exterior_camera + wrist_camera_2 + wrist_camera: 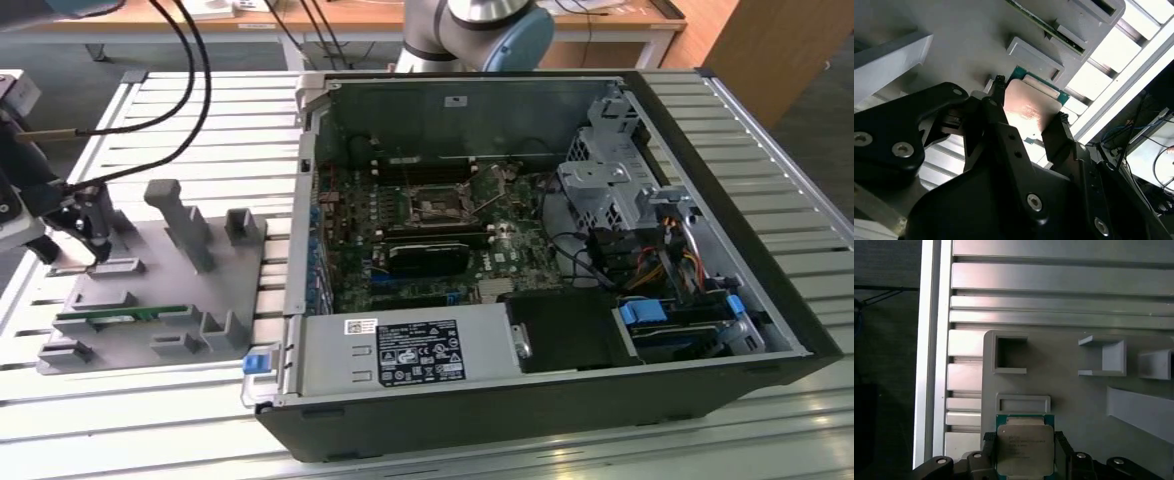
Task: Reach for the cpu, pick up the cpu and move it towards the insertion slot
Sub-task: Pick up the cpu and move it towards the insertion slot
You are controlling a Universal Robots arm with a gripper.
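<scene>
the gripper (83, 235) is at the tray's (147, 290) edge on the exterior view's left, near the far corner. in both wrist views its two black fingers (990, 445) sit tight on opposite sides of the cpu (1025, 447), touching it, so the gripper (1025, 440) is closed on the cpu w/ the chip between the tips. the cpu (1029, 107) is flat, w/ a silvery top and a thin green rim. it is over the grey tray (1069, 390), just beside a low frame (1023, 404). can't tell if it rests on the tray or is a bit lifted.

the tray lies on the slatted metal table (134, 110), just beside the open pc case (534, 420). the tray has grey holders standing up from it. the long green memory stick (114, 317) lies in a holder near the tray's near edge, well apart from the gripper.

inside the case is a green board. the insertion slot (438, 207), a small square w/ a shiny frame & dark middle, sits about mid board. a bigger black block (427, 257) is just beside it, toward the near side. a grey box w/ labels (400, 352) fills the near edge of the case. wires and a metal cage (607, 185) are on the exterior view's right side. the cpu is well apart from the slot.
</scene>
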